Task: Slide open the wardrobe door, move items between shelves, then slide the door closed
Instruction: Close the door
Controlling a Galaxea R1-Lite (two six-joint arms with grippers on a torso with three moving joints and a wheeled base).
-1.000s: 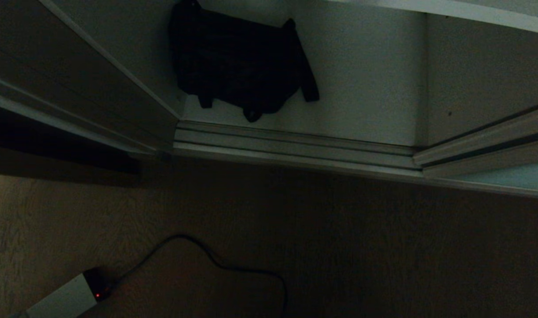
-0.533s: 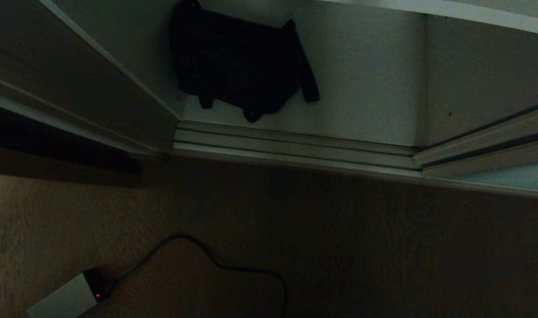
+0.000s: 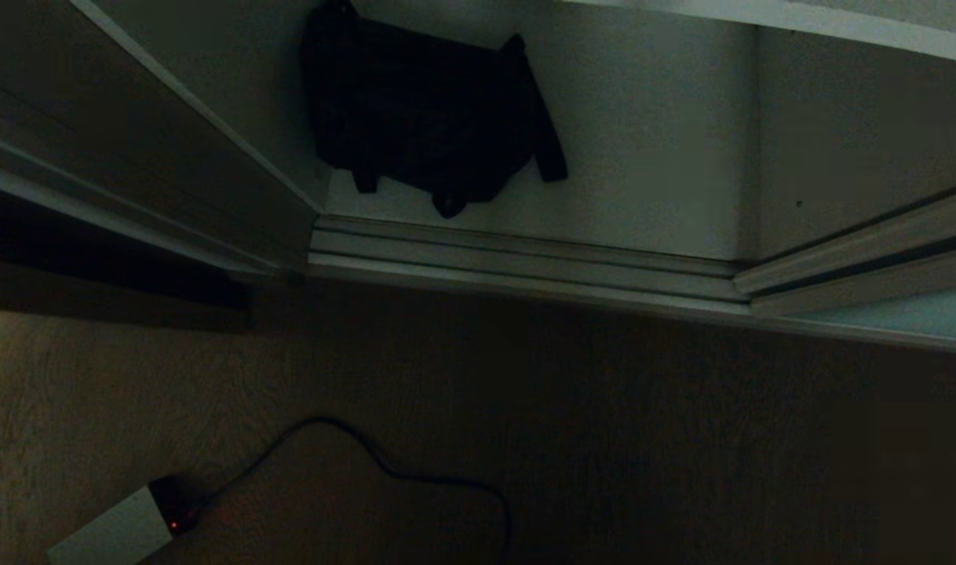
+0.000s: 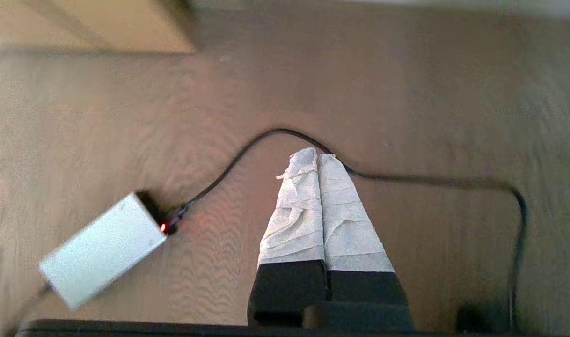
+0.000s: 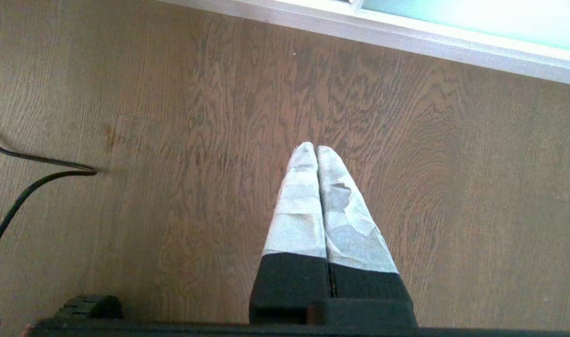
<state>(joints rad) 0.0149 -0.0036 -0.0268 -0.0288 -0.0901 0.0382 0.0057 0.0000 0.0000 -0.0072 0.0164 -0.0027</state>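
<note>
Left gripper (image 4: 317, 157): fingers pressed together, tape-wrapped tips touching, nothing between them. Points down at the wooden floor (image 4: 430, 93). Outside the head view.
Left gripper surroundings: black cable (image 4: 247, 150) loops on the floor right behind the fingertips; whether the tips touch it cannot be told. Cable runs to a white power adapter (image 4: 102, 248) with a small red light, lying on the floor off to one side.
Right gripper (image 5: 317, 150): fingers pressed together, empty, hanging over bare floor. Also outside the head view.
Right gripper surroundings: a stretch of black cable at the edge of its view, well apart from the tips. Silver frame and pale blue-green glass of the sliding wardrobe door (image 5: 477, 14) beyond the fingertips.
Wardrobe door: slid to the right in the head view; only its lower edge shows there. Opening to the compartment stands clear.
Item: black fabric piece (image 3: 423, 118) with dangling straps lies on the pale bottom shelf (image 3: 651, 157), toward the left side wall, one strap end near the front.
Floor track (image 3: 525, 263): ridged silver rails across the front of the shelf, between fabric and floor.
Floor in front: adapter and cable at lower left of the head view, well apart from the track.
</note>
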